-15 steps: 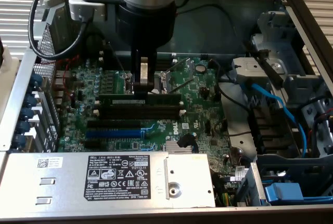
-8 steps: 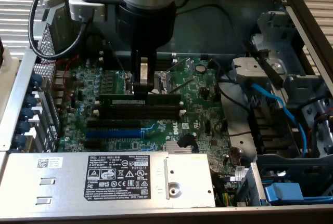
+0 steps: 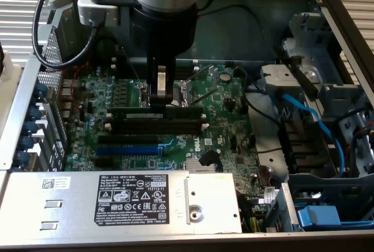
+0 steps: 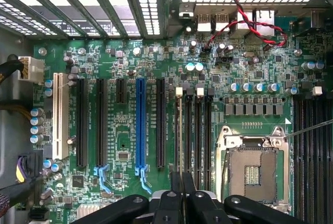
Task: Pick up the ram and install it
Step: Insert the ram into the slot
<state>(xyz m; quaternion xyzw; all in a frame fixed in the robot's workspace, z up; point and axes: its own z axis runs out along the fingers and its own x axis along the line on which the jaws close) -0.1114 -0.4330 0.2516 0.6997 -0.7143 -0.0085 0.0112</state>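
The ram [image 3: 182, 112] is a long dark-green stick standing on its edge, level, along the nearer bank of black memory slots [image 3: 175, 127] on the green motherboard. My gripper [image 3: 160, 96] comes straight down on its middle and is shut on it, one dark finger on each face. In the wrist view the gripper [image 4: 181, 197] points at the slots, and the ram [image 4: 181, 141] appears edge-on as a thin strip running away from the fingers, in line with the memory slot with a white end clip. Whether the stick is seated in the slot I cannot tell.
A blue expansion slot [image 3: 125, 148] and black slots lie just nearer than the memory slots. The open CPU socket [image 3: 196, 85] sits behind the ram. A labelled silver power supply [image 3: 128, 202] fills the front. Blue cables [image 3: 310, 114] and a drive cage stand at the exterior view's right.
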